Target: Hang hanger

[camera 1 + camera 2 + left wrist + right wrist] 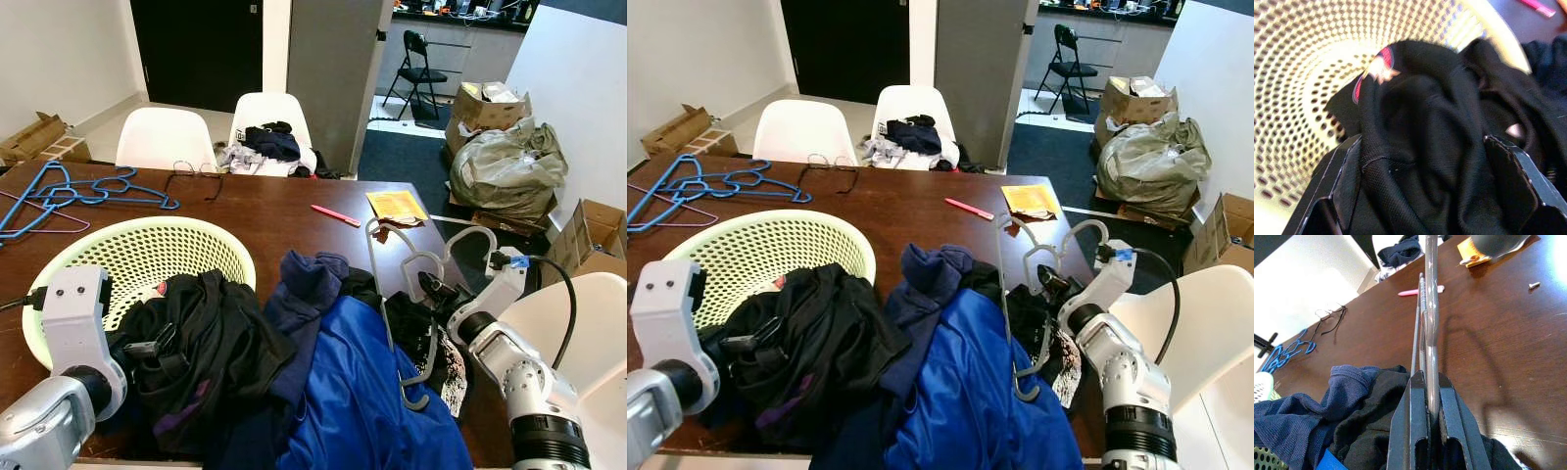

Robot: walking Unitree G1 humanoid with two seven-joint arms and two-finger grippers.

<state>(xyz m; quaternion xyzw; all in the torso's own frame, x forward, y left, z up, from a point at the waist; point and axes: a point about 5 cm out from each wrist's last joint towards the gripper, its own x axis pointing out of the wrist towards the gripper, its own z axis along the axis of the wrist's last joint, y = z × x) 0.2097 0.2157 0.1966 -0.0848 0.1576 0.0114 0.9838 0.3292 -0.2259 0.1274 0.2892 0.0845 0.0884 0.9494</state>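
A grey hanger (pixel 382 294) stands tilted over the clothes at the right of the brown table (pixel 274 215). My right gripper (pixel 431 289) is shut on it, and the right wrist view has the hanger's bar (pixel 1430 308) running out from between the closed fingers (pixel 1418 401). At the left, my left gripper (pixel 157 348) is open on a black garment (pixel 211 343) that spills out of a pale green laundry basket (pixel 127 250). Black cloth (pixel 1420 122) lies bunched between its spread fingers (pixel 1349 166). A blue jacket (pixel 343 392) and a navy garment (pixel 309 274) lie between the two arms.
Blue hangers (pixel 69 191) lie at the table's far left, near a pair of glasses (pixel 196 176). A pink pen (pixel 336 215) and a yellow packet (pixel 395 206) lie further back. White chairs (pixel 167 137) stand behind, another (pixel 578 323) at the right. Boxes and a bag (pixel 505 166) crowd the right wall.
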